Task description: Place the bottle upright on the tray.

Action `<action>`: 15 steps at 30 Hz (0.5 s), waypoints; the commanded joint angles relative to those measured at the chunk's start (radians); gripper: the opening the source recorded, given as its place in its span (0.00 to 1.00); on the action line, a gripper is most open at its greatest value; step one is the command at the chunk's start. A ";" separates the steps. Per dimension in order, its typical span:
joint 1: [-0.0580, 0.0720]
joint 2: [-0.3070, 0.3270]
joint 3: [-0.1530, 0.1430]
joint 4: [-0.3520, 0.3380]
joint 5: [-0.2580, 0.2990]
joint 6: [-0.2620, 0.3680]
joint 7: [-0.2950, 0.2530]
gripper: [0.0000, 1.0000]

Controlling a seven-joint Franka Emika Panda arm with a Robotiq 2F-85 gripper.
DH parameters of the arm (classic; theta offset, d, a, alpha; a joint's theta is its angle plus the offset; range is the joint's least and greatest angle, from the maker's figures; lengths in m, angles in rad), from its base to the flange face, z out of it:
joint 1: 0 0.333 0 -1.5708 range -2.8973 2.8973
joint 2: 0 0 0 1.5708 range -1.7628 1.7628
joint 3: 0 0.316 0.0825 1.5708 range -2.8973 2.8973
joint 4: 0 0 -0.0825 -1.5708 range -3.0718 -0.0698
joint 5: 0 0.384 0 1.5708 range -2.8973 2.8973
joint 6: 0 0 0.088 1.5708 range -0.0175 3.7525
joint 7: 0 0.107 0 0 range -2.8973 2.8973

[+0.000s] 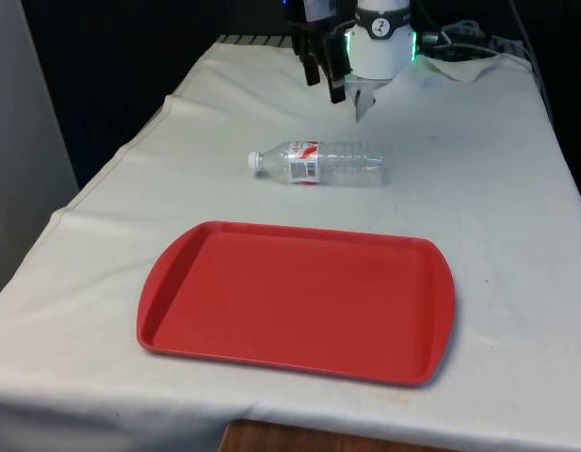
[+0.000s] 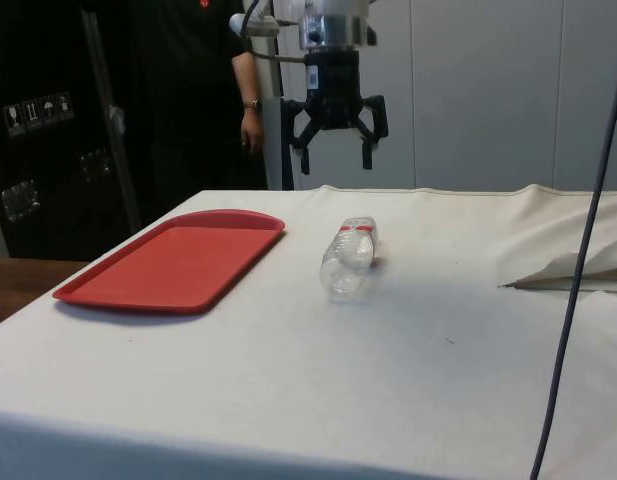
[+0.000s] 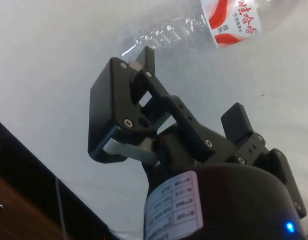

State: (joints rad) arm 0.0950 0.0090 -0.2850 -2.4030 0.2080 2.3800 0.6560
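A clear plastic bottle (image 1: pixel 318 163) with a red and white label lies on its side on the white cloth, its white cap towards the front view's left. In front of it rests a red tray (image 1: pixel 299 301) with nothing on it. My gripper (image 1: pixel 325 83) hangs open and empty above the table, just beyond the bottle on the robot's side. From the side, the gripper (image 2: pixel 336 155) is well above the bottle (image 2: pixel 348 258), and the tray (image 2: pixel 178 262) lies to the left. At the wrist, the bottle (image 3: pixel 193 25) lies past the spread gripper (image 3: pixel 188 85).
Bunched cloth (image 1: pixel 469 66) sits at the table's far right corner. A grey cable (image 2: pixel 578 250) hangs down at the side view's right. A person (image 2: pixel 213 100) in dark clothes stands behind the table. The tray lies near the table's front edge.
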 commanded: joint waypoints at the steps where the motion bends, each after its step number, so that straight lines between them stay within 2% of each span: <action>1: 0.001 0.003 0.001 -0.004 0.020 0.016 0.005 1.00; 2: 0.000 0.000 0.000 0.000 0.000 0.000 0.000 1.00; 4: 0.001 0.006 0.001 -0.005 0.026 0.019 0.011 1.00; 11: 0.000 0.018 0.000 -0.009 0.059 0.030 0.021 1.00; 12: 0.000 0.018 0.000 -0.005 0.046 0.017 0.020 1.00; 15: 0.000 0.022 0.000 -0.010 0.070 0.032 0.027 1.00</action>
State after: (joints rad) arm 0.0950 0.0300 -0.2860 -2.4100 0.2620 2.3980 0.6850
